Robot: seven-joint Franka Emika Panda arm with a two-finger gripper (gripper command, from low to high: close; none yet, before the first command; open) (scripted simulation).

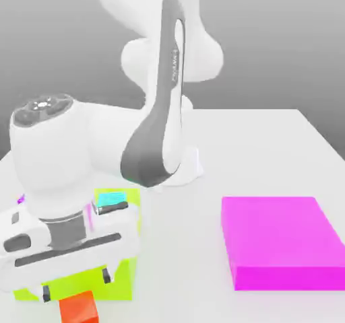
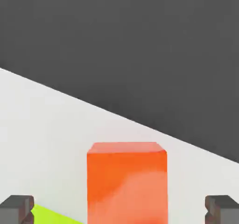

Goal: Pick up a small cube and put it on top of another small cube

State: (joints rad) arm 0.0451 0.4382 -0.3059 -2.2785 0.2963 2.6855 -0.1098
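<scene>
The small orange-red cube (image 1: 79, 309) sits on the white table at the front of the exterior view's left, just in front of a yellow-green block (image 1: 124, 274). My gripper (image 1: 75, 284) hovers right above and slightly behind it, jaws spread wide, with nothing between them. In the hand view the orange-red cube (image 2: 127, 183) stands centred between the two dark fingertips (image 2: 17, 209), apart from both. A cyan cube (image 1: 111, 198) rests on the yellow-green block behind my hand, partly hidden by it.
A large flat magenta block (image 1: 279, 241) lies at the exterior view's right. A sliver of purple (image 1: 21, 198) peeks out at the left behind my hand. The table's near edge (image 2: 140, 125) runs close in front of the orange-red cube.
</scene>
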